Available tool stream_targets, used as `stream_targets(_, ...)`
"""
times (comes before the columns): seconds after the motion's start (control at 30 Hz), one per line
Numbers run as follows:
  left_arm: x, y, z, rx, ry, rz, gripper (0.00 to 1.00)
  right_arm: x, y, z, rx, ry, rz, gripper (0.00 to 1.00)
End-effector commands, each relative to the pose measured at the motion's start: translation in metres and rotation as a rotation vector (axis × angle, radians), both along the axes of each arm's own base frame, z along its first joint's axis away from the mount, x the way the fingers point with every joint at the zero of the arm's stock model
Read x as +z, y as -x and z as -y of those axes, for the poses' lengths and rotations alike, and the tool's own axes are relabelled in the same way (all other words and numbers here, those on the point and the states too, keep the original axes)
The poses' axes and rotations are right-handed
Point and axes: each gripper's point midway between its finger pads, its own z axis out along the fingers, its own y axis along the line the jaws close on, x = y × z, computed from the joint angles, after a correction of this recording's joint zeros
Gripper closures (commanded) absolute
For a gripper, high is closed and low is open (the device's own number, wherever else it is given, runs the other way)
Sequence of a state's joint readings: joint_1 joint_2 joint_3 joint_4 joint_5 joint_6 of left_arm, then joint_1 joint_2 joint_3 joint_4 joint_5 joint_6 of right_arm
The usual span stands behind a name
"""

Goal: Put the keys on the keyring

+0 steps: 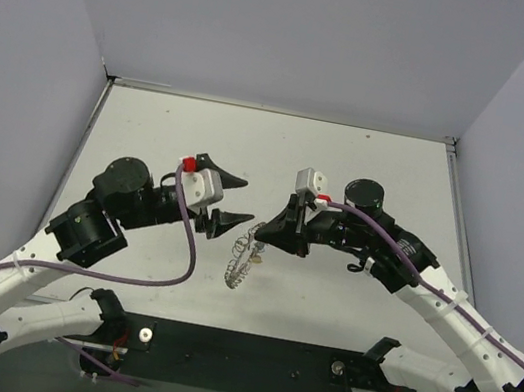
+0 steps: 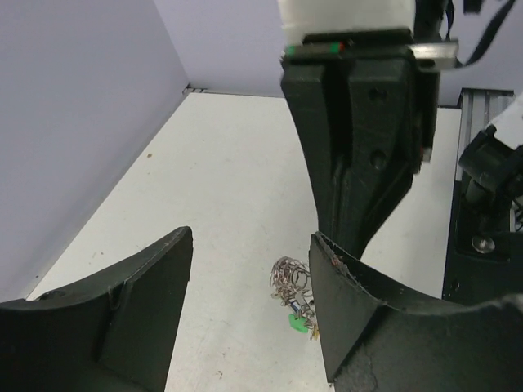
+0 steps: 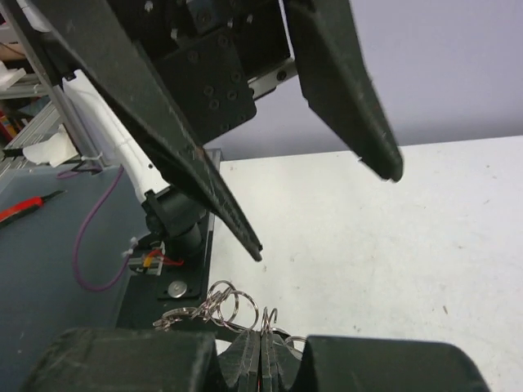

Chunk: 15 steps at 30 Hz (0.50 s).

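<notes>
The silvery, jagged metal keyring [image 1: 242, 258] is clamped in the right gripper [image 1: 260, 243]; beside it the left gripper [image 1: 246, 203] is spread wide. One green-headed key [image 2: 297, 324] seems threaded; others are unseen.

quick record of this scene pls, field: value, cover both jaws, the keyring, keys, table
left jaws: open wide, nothing between them, facing the right jaws
right jaws: shut, pinching the keyring at its top
keyring: tangle of silvery wire loops hanging below the right jaws; contact with the table unclear
keys: one green key head at the lower end of the tangle; others too small to tell
table: white, walled on three sides
</notes>
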<state>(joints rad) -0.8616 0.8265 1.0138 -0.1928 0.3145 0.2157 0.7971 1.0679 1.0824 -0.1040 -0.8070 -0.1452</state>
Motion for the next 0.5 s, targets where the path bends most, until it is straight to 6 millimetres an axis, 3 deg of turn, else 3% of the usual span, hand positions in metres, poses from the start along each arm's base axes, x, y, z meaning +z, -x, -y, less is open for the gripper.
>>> stream_targets(0.0, 0.026, -0.008, -0.007, 0.026, 0.031, -0.135, 0.3, 0.05, -0.012, -0.005, -0.024, -0.162, 0.128, 1.0)
stream_targets(0.03, 0.025, -0.013, -0.004, 0.017, 0.032, -0.166, 0.3, 0.049, -0.013, -0.005, -0.026, -0.164, 0.13, 1.0)
stream_targets(0.07, 0.036, -0.005, -0.002, -0.051, 0.054, -0.177, 0.3, 0.05, -0.015, -0.005, -0.031, -0.173, 0.135, 1.0)
stream_targets(0.1, 0.038, -0.017, -0.009, -0.032, 0.07, -0.212, 0.3, 0.05, -0.02, -0.002, -0.044, -0.175, 0.135, 1.0)
stream_targets(0.23, 0.046, -0.027, -0.01, -0.127, 0.111, -0.33, 0.29, 0.057, -0.037, 0.004, -0.064, -0.248, 0.103, 1.0)
stream_targets(0.3, 0.052, -0.021, -0.011, -0.221, 0.132, -0.386, 0.18, 0.064, -0.04, 0.004, -0.046, -0.31, 0.072, 1.0)
stream_targets(0.33, 0.048, -0.033, -0.016, -0.219, 0.141, -0.425, 0.14, 0.066, -0.047, 0.008, -0.059, -0.324, 0.069, 1.0)
stream_targets(0.47, 0.063, -0.028, -0.02, -0.387, 0.181, -0.444, 0.13, 0.079, -0.051, 0.007, -0.011, -0.377, 0.09, 1.0)
